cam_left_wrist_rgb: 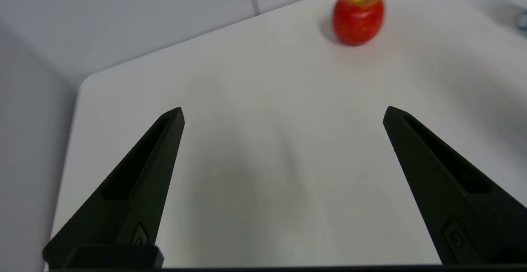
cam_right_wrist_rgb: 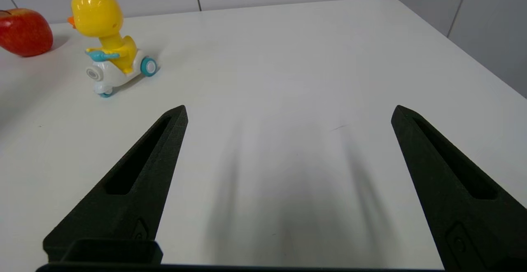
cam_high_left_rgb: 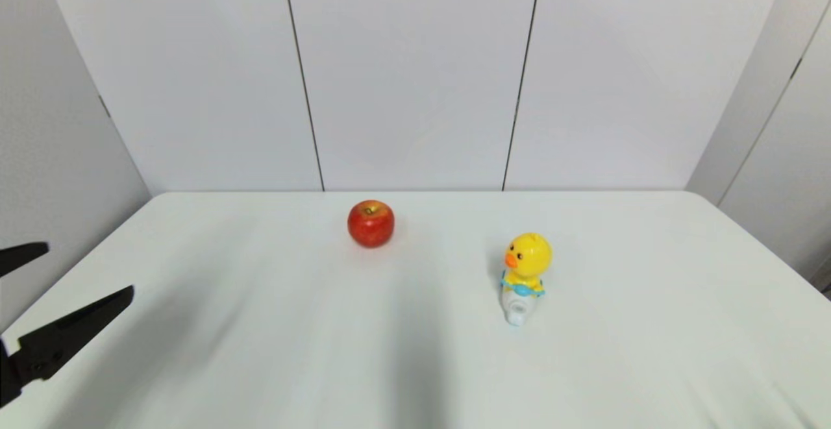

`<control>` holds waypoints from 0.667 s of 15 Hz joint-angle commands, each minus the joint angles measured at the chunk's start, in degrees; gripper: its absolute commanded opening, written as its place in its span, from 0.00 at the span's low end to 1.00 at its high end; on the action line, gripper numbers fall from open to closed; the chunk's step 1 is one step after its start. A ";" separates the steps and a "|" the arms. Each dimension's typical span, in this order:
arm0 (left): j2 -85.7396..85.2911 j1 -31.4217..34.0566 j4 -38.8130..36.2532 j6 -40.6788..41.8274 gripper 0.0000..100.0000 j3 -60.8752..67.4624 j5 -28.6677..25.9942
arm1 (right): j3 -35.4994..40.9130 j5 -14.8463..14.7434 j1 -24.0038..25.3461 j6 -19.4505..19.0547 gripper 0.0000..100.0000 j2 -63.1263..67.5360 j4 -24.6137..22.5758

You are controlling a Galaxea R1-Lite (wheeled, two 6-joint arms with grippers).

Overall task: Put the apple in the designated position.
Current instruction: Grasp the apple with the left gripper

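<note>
Red and glossy, the apple (cam_high_left_rgb: 371, 223) sits on the white table (cam_high_left_rgb: 260, 351), well ahead of the left gripper (cam_high_left_rgb: 84, 270) and off to the side of its line, untouched. That gripper's jaws stand wide apart, holding nothing. The right gripper (cam_right_wrist_rgb: 288, 109) is likewise spread and empty, with the yellow duck toy (cam_right_wrist_rgb: 108, 37) between it and the apple.

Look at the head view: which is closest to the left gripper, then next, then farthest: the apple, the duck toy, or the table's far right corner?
1. apple, toward the table's far middle
2. duck toy, right of the apple
3. table's far right corner

The left gripper is open at the left edge.
</note>
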 commanded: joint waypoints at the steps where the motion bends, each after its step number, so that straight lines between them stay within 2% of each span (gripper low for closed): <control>1: 31.17 -1.28 -3.51 11.33 1.00 -17.17 -20.16 | 0.35 0.01 0.01 0.03 1.00 0.09 -0.03; 3: 40.66 -2.86 -5.09 14.75 1.00 -21.92 -26.23 | 0.35 0.01 0.01 0.03 1.00 0.09 -0.03; 7: 55.95 -6.55 -11.77 17.21 1.00 -28.42 -27.02 | 0.35 0.01 0.01 -0.06 1.00 0.09 -0.03; 10: 67.55 -8.48 -11.59 18.27 1.00 -38.71 -26.67 | 0.35 0.01 0.01 0.03 1.00 0.09 -0.03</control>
